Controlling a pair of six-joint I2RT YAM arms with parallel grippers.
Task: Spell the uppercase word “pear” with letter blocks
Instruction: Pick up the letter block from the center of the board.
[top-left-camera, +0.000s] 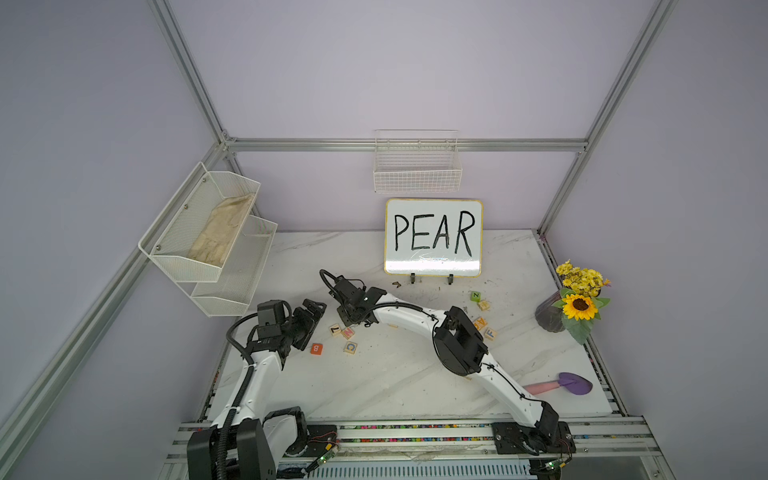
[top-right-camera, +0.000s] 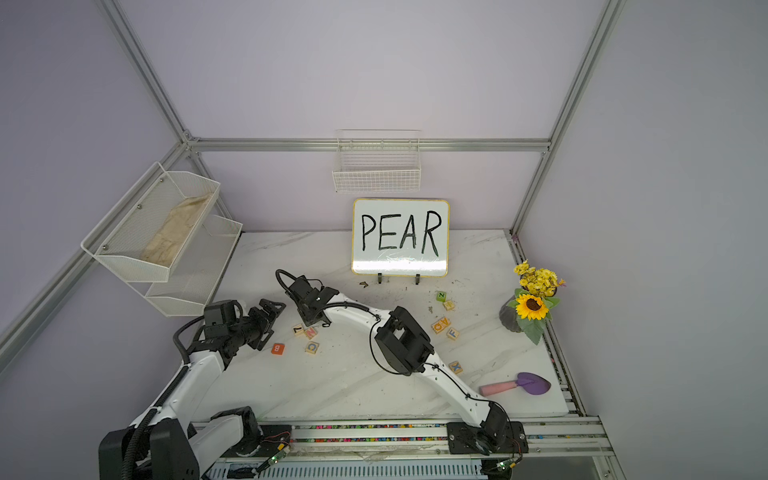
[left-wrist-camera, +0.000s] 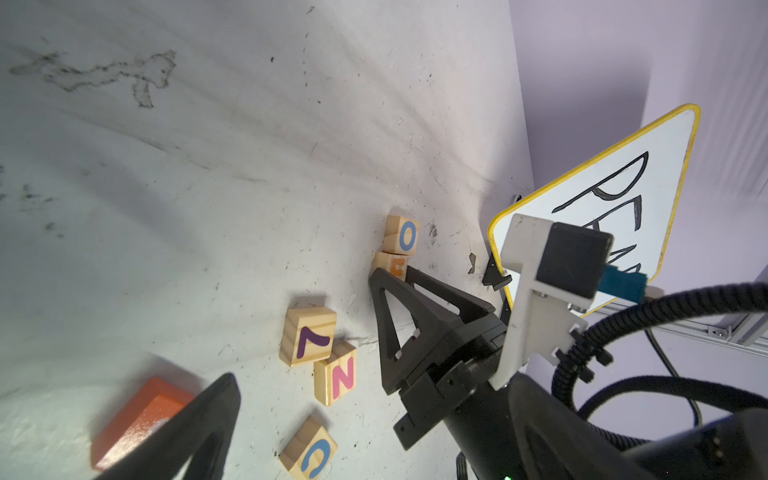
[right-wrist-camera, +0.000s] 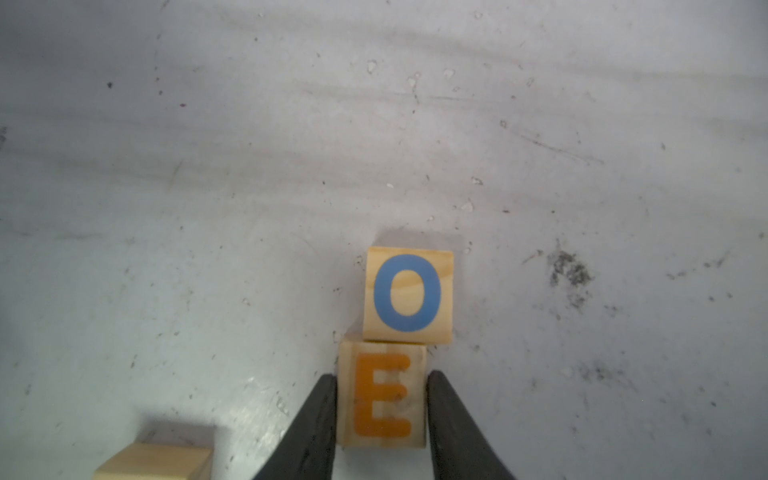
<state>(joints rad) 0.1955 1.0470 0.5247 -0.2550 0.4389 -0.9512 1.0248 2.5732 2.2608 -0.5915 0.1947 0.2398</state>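
My right gripper (right-wrist-camera: 381, 377) is closing on a pale wooden letter block with an orange E (right-wrist-camera: 382, 399), one finger at each side. The block rests on the table (right-wrist-camera: 208, 166), touching a blue O block (right-wrist-camera: 407, 295). In the left wrist view the same E block (left-wrist-camera: 392, 266) is half hidden behind the right gripper's fingers. In both top views the right gripper (top-left-camera: 353, 320) hides it. My left gripper (top-left-camera: 312, 326) hangs open and empty just left of a loose cluster of blocks. An orange-lettered block, seemingly an A (top-right-camera: 440, 325), lies at the right.
A 7 block (top-left-camera: 335, 329), pink N block (top-left-camera: 347, 332), blue C block (top-left-camera: 350, 347) and solid orange B cube (top-left-camera: 316, 348) lie between the grippers. A green N cube (top-left-camera: 476, 296), F block (top-left-camera: 490, 333) and X block (top-right-camera: 456, 367) lie right. Whiteboard (top-left-camera: 433, 237), flower vase (top-left-camera: 550, 318), trowel (top-left-camera: 561, 384).
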